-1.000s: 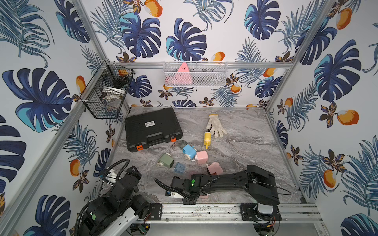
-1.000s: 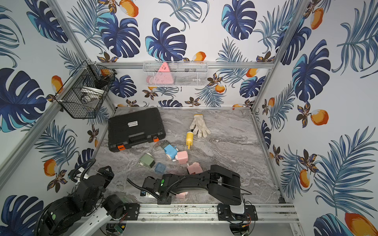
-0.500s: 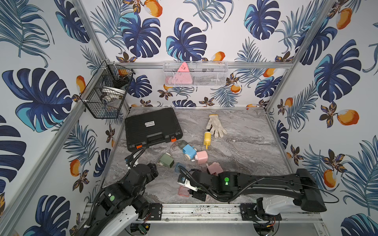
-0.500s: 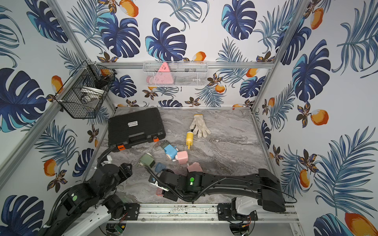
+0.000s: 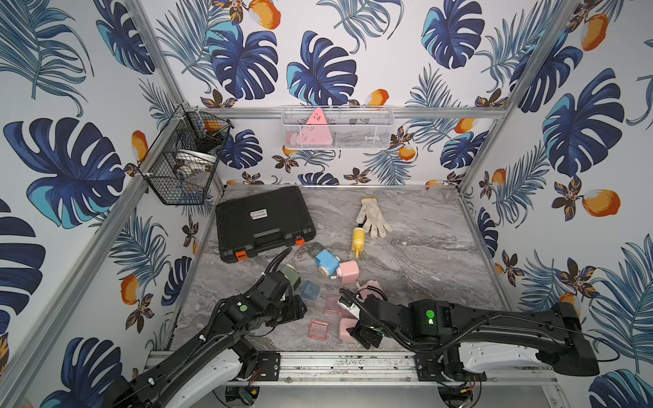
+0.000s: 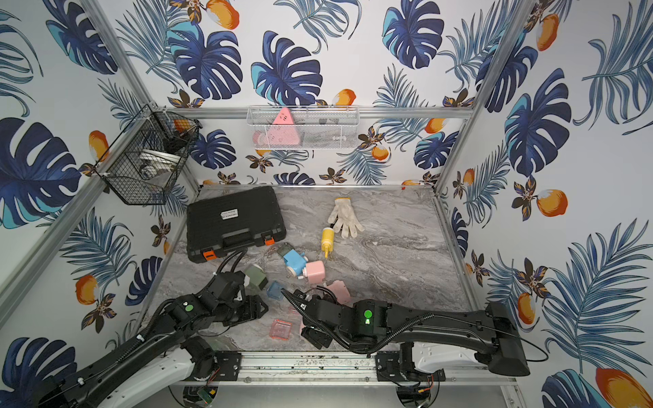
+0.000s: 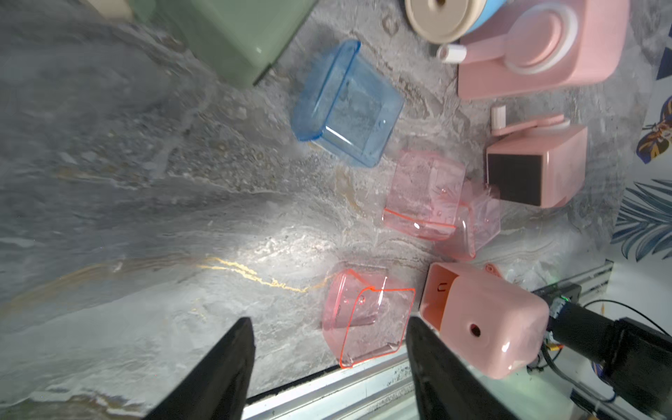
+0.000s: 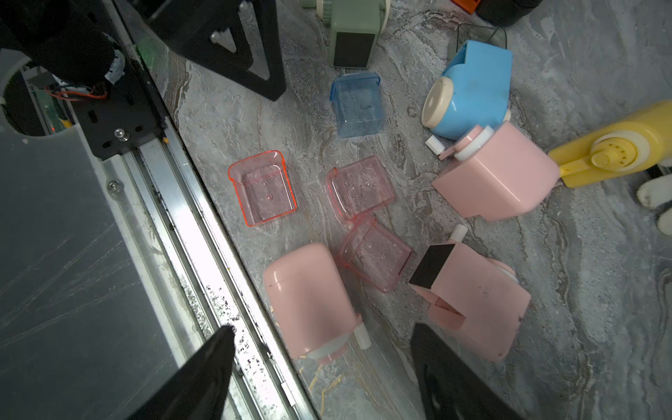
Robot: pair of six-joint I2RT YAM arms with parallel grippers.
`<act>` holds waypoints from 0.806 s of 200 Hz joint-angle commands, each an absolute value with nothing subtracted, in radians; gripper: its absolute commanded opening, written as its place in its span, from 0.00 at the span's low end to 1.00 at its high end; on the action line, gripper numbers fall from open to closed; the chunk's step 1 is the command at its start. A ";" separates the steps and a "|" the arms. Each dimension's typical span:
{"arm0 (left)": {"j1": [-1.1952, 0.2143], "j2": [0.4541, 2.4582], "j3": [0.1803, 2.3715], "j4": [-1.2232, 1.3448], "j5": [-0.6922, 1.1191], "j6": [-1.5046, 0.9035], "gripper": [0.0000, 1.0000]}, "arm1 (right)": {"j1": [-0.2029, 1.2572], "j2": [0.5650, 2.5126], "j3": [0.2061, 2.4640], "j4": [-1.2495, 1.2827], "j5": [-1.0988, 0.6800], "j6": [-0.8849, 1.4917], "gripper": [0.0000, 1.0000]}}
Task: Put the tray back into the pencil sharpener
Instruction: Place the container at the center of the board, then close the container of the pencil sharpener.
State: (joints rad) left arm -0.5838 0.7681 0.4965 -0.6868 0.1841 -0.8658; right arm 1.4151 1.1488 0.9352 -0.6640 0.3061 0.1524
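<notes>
In both top views I have both arms reaching low over the front of the surface (image 5: pixel 424 254), close to the rail (image 5: pixel 335 364). The left gripper (image 5: pixel 300 312) sits just beside the pink tray (image 5: pixel 318 329). The right gripper (image 5: pixel 354 319) straddles the pink sharpener (image 5: pixel 344 329), which lies on its side next to that tray. I read this as a split of work, with one arm for the tray and one to steady the body.

From the left wrist, my left jaws stand apart, with nearly the whole tray in view between them. The tray lies open side up, close to one finger (image 7: pixel 436 363), and is not clamped. The sharpener is just beside it. A blue tray (image 7: pixel 345 105) and a green sharpener (image 7: pixel 232 36) lie farther off, out of my way.

From the right wrist, my right jaws are also wide apart. The pink sharpener lies between them, crank end nearest the gripper, and I see no pad pressing on it. Two other pink trays (image 8: pixel 358 185) overlap beside a second pink sharpener (image 8: pixel 472 302) whose dark slot is empty. I judge that nothing is inserted yet and the grasp comes next. The risk is picking a tray that does not match the body.
</notes>
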 commanded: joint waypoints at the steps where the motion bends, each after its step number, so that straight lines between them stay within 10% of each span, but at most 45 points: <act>1: -0.588 0.767 0.479 -0.611 0.237 -0.868 0.66 | 1.404 1.153 0.969 -0.733 0.317 0.025 0.81; 60: -0.663 0.802 0.390 -0.468 0.249 -0.918 0.58 | 1.238 1.146 0.903 -0.742 0.013 -0.221 0.81; 161: -0.728 0.881 0.322 -0.363 0.248 -0.923 0.53 | 1.225 1.315 0.866 -0.643 0.012 -0.266 0.80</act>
